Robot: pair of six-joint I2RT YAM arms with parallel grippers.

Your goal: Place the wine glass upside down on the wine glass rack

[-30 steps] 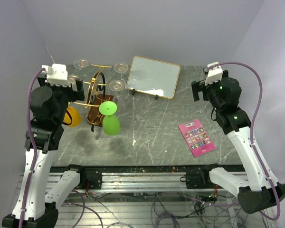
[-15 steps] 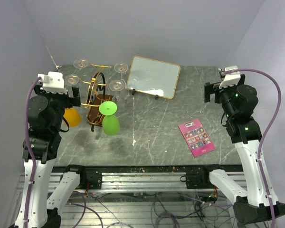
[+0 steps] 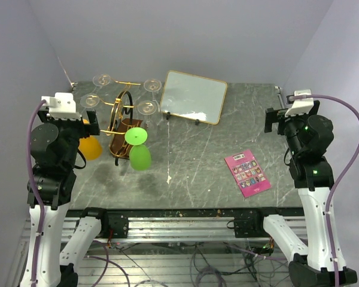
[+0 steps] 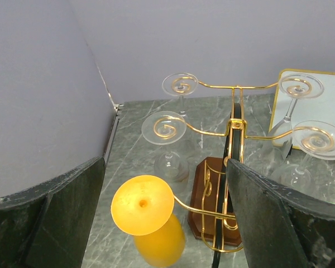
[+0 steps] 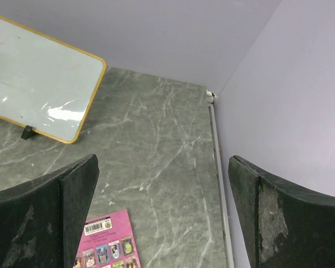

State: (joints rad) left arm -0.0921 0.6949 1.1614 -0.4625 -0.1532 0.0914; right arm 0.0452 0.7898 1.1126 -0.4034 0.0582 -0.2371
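Looks done: the orange wine glass (image 4: 142, 204) hangs bowl-down from a scrolled arm of the wine glass rack (image 3: 121, 119), beside a green glass (image 3: 140, 157) and four clear ones. Left gripper (image 4: 166, 162) and right gripper (image 5: 163, 162) are both spread wide, holding nothing, and sit apart from the rack. I judge no step is left.

Gold wire wine glass rack (image 4: 234, 120) with reddish-brown rectangular wooden base; orange plastic wine glass (image 4: 148, 218); green plastic wine glass (image 3: 138, 150); grey white-veined marble table (image 3: 197, 155); pink illustrated booklet (image 3: 247, 172)
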